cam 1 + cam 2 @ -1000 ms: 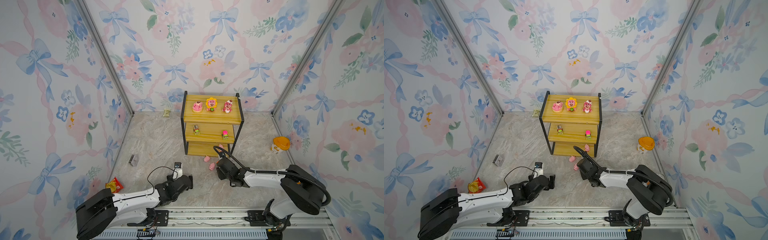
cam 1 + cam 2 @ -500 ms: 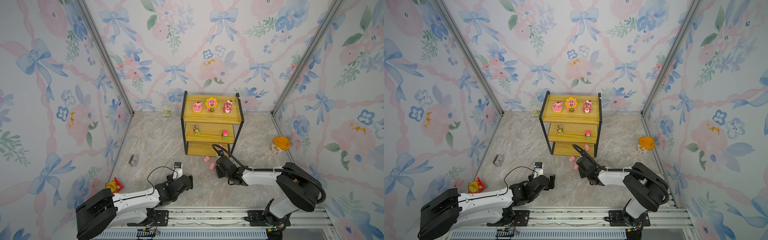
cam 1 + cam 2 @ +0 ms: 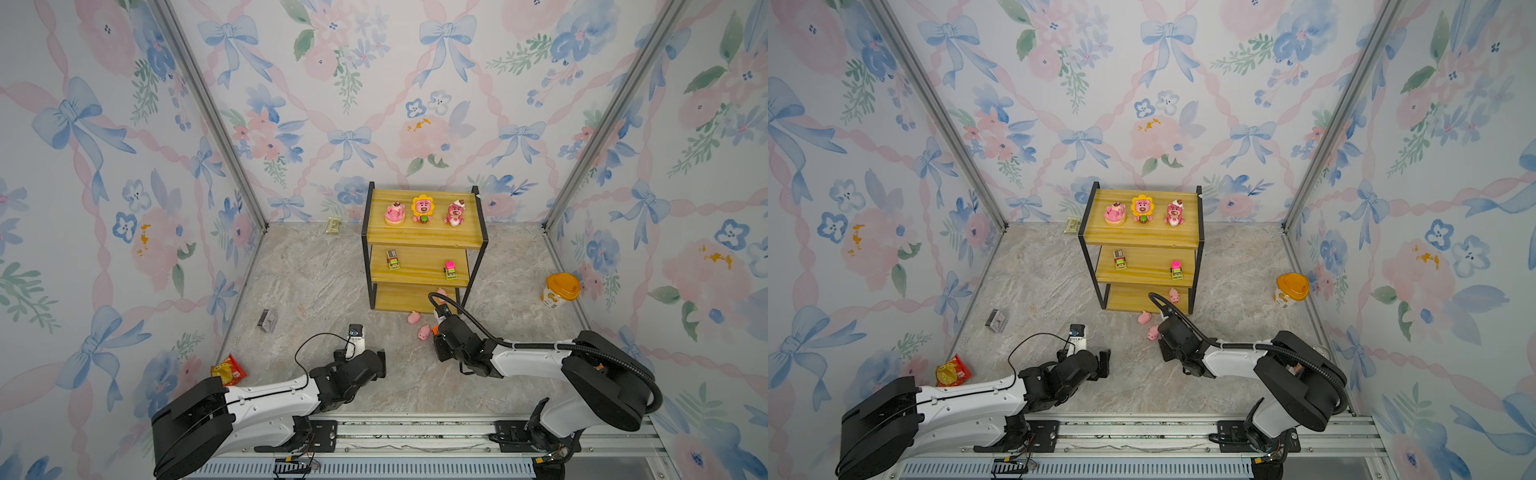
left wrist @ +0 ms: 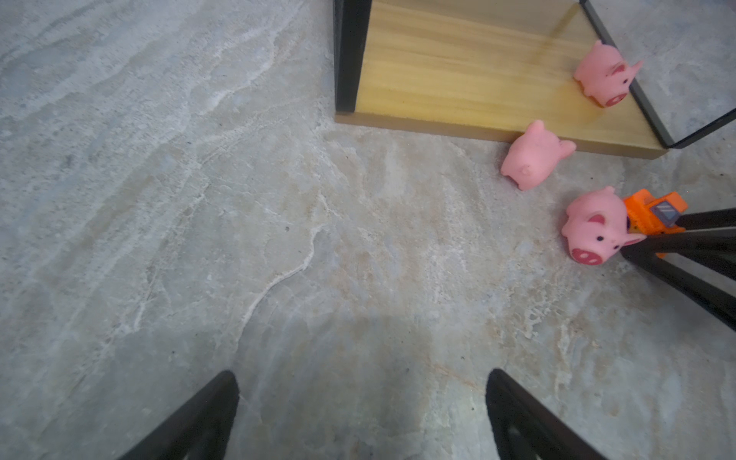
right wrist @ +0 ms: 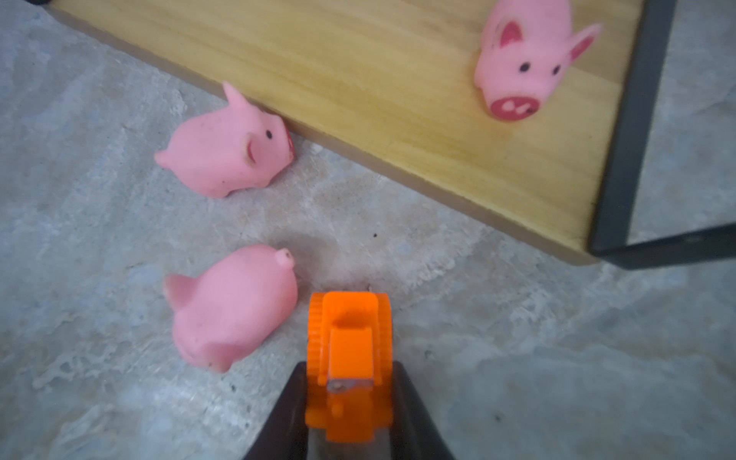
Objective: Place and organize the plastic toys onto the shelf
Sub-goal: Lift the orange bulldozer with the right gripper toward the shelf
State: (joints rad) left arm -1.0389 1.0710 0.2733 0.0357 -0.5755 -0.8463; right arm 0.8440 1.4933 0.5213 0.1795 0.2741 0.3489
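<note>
The right tool [image 5: 349,370] is closing on the orange car [image 5: 350,342], blocky plastic with ribbed wheels, near the front edge of the shelf [image 3: 424,241]. Two smooth, rounded pigs [image 5: 229,306] [image 5: 227,155] are beside it on the veined tabletop [image 4: 199,199]. A third pig [image 5: 525,59] stands on the grainy bottom board. Three bears [image 3: 422,209] fill the top board and two cars [image 3: 392,259] [image 3: 450,270] sit on the middle one. The left tool [image 4: 362,382] gapes, released.

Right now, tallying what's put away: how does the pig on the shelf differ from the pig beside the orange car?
The shelf pig stands upright on the bottom board; the floor pig stands upright on the tabletop. The shelf pig stands alone; the floor pig is beside the orange car. Both are small and pink.
</note>
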